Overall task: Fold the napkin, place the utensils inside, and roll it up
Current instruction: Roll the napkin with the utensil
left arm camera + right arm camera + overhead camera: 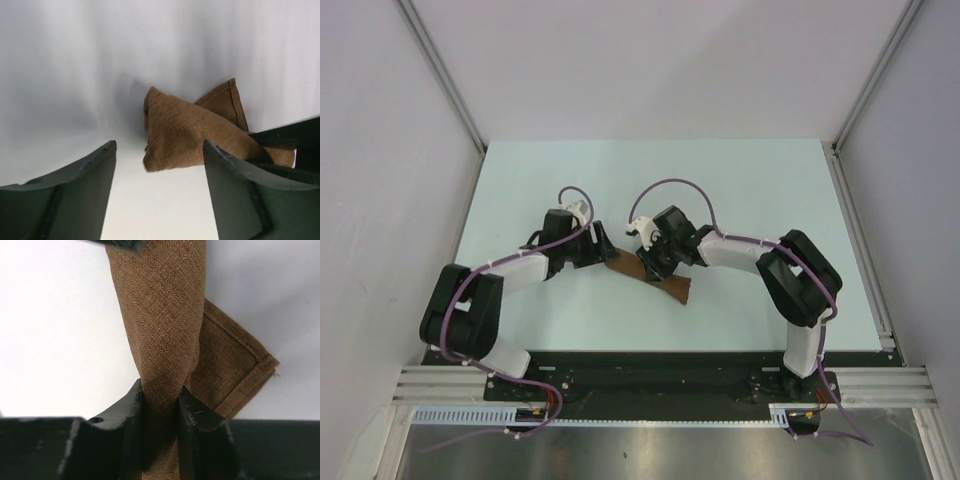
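The brown napkin (660,280) lies rolled into a narrow bundle in the middle of the table between my two arms. My right gripper (161,392) is shut on the rolled napkin (160,315), which runs up between its fingers; a hemmed corner (240,365) sticks out to the right. My left gripper (159,150) is open and empty just short of the napkin's left end (185,132). In the top view the left gripper (603,250) sits at the left end of the roll and the right gripper (653,262) near its middle. The fork and the dark-handled utensil are hidden.
The pale table (740,190) is walled at the left and right, with metal rails (860,240) along its right edge. The arm bases stand on the black mounting rail (660,375) at the near edge.
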`<state>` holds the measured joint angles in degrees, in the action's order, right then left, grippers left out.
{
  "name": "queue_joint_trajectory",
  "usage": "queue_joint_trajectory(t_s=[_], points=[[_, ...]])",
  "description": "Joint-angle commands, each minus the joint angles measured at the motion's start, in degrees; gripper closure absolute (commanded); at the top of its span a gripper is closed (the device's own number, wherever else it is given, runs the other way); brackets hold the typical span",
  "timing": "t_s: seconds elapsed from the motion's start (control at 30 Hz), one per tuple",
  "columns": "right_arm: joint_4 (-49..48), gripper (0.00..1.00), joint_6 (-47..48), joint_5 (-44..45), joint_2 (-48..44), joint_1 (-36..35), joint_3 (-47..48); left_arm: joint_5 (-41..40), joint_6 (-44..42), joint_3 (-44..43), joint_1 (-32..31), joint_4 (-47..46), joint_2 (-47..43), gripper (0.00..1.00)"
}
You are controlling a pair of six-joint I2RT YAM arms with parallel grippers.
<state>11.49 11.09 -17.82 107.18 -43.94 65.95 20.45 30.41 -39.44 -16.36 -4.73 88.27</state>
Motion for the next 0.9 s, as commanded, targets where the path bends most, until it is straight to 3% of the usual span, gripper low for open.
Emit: queue_joint_trajectory(t_s=[0.0,0.17,0.37,0.63,0.87], points=[[10.04,0.82,-5.55,-19.42,4.88,2.45,3.04,-4.79,-4.57,-1.78,1.59,4.29,-9.06,0.2],[10.58,0.86,-8.01,-29.62,7.17,4.92,4.09,-3.84,-3.0,2.69,1.59,2.54,-13.82,0.18],[9.34,0.87,-10.83,-37.02,11.12,7.55,5.59,-1.47,-1.59,7.18,1.51,-1.05,-13.56,0.21],[9.43,0.88,-13.2,-39.48,15.43,10.02,7.61,1.17,0.87,9.38,0.98,-5.9,-11.37,0.44],[9.61,0.87,-13.2,-40.45,17.98,11.16,8.23,4.07,1.75,8.86,0.63,-10.99,-5.83,0.52]])
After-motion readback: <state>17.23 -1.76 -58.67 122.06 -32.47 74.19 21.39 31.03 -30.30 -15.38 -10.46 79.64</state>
